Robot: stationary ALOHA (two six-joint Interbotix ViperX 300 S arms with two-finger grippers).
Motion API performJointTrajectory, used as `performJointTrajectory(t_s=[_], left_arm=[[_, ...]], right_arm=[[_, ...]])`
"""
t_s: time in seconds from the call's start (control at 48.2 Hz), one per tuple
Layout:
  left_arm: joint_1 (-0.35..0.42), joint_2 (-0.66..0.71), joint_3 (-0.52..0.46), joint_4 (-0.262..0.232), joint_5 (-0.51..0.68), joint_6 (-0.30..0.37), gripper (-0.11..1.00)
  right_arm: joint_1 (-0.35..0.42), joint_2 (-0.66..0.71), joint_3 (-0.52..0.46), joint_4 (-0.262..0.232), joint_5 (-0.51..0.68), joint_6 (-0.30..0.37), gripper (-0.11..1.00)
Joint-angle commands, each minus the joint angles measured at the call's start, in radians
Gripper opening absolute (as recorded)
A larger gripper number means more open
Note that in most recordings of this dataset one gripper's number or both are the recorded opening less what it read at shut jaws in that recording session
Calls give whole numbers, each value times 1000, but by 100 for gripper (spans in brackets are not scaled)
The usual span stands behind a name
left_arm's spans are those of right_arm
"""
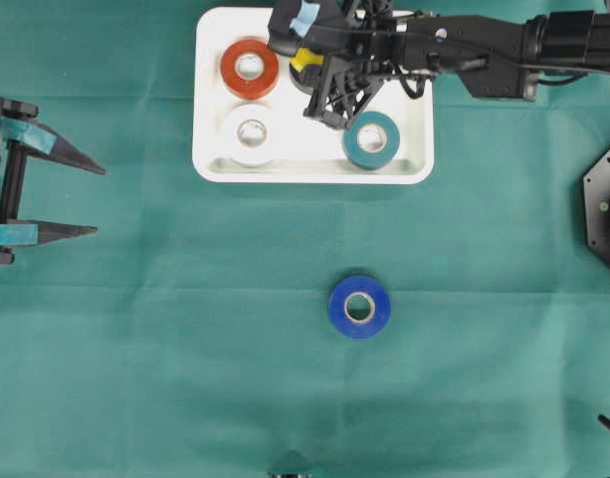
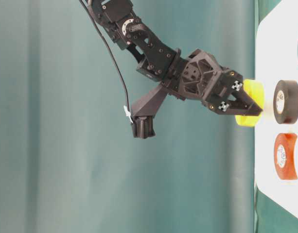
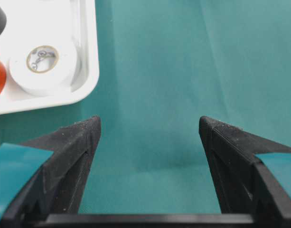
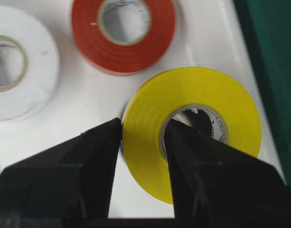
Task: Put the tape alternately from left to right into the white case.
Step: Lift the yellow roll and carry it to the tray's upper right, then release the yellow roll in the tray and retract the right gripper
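Tape: overhead, the yellow roll (image 1: 303,58) sits at the white case's (image 1: 213,164) upper middle, clamped by the right hand (image 1: 329,110); left hand (image 1: 81,199) gapes empty. Right wrist view: one finger (image 4: 95,166) outside, one inside the core; a careless release could drag it onto the red-orange roll (image 4: 124,35).

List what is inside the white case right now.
The white case holds red-orange, white, teal and black rolls. The black roll shows at table level. The right gripper pinches the yellow roll. The arm covers the case's middle from overhead.
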State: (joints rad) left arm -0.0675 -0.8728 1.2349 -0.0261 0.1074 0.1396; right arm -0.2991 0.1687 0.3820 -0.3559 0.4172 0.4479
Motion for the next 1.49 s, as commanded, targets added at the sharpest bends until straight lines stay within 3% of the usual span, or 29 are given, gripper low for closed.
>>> performJointTrajectory(t_s=[0.0,0.518,0.83,1.099,1.203,1.348,1.389,1.472], left_arm=[[3,2,-17,0,-11,0,80],[20,3,-20,-2,-11,0,81],[20,3,-20,0,-11,0,81],[20,3,-20,-2,-11,-2,81],[20,2,-21,-2,-9,-2,81],[20,2,-23,-2,-9,-2,81],[20,3,-23,-2,-9,-2,81],[20,3,-23,-2,-9,-2,81]], right_arm=[[-15,-49,8,-5,-2,-2,2],[-44,-222,245,-3,-20,15,2],[-43,-212,262,-3,-98,12,2],[-44,-189,267,-3,-95,14,3],[-43,-189,265,-3,-95,14,21],[-44,-189,265,-2,-95,14,65],[-43,-189,265,-3,-95,14,66],[-43,-192,265,-3,-95,14,57]])
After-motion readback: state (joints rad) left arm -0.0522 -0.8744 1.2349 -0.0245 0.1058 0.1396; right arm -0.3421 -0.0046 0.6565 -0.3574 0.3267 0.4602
